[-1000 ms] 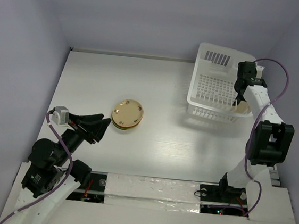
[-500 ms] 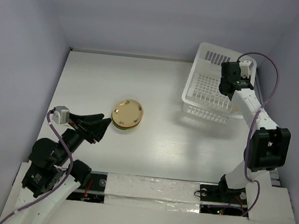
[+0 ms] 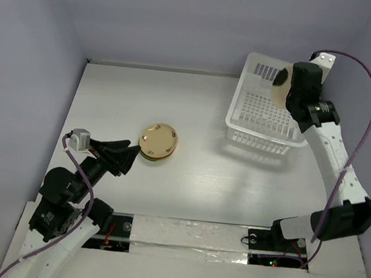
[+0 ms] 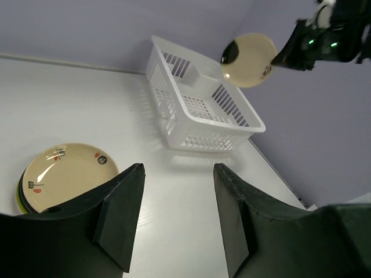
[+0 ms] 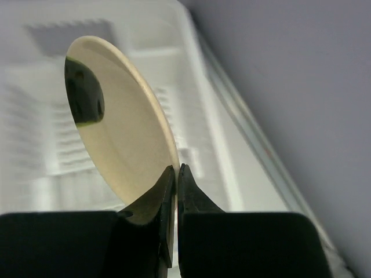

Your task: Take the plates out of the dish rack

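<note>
My right gripper (image 5: 175,168) is shut on the rim of a cream plate (image 5: 124,139) with a dark patch and holds it edge-up in the air above the white dish rack (image 3: 260,137). That plate shows in the top view (image 3: 281,86) and the left wrist view (image 4: 249,52). The rack (image 4: 200,116) stands at the table's far right; no other plates show in it. A stack of plates (image 3: 158,141) with a cream one on top lies mid-table, and shows in the left wrist view (image 4: 64,176). My left gripper (image 4: 177,174) is open and empty, left of the stack (image 3: 125,154).
The purple wall runs close behind and right of the rack (image 5: 191,69). The table's right edge (image 4: 278,179) lies just beyond the rack.
My right gripper has risen out of the rack with the cream plate in it, swinging up and right. The rack shifted slightly left earlier. The left arm has barely moved.
</note>
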Robot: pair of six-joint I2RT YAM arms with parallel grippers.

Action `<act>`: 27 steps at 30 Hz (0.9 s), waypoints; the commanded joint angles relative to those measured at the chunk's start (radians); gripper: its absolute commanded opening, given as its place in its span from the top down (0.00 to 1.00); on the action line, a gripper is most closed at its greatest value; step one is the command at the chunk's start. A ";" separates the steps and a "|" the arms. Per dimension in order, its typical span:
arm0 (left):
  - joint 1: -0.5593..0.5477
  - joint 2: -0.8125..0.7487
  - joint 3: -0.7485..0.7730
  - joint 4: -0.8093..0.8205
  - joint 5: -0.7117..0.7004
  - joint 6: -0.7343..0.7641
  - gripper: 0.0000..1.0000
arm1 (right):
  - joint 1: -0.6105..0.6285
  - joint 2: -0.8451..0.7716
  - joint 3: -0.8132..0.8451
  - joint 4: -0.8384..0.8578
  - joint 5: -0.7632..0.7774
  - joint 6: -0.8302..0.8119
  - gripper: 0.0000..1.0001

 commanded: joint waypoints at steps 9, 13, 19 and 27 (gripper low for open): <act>0.035 0.072 0.003 0.049 0.005 0.002 0.44 | 0.340 -0.077 -0.153 0.356 -0.623 0.281 1.00; 0.064 0.092 0.003 0.049 0.002 0.001 0.40 | 0.448 0.029 -0.264 0.534 -0.741 0.366 1.00; 0.113 0.120 -0.002 0.057 0.011 -0.001 0.39 | 0.537 0.212 -0.238 0.635 -0.831 0.429 1.00; 0.150 0.151 -0.005 0.066 0.034 0.002 0.40 | 0.547 0.419 -0.213 0.714 -0.887 0.513 1.00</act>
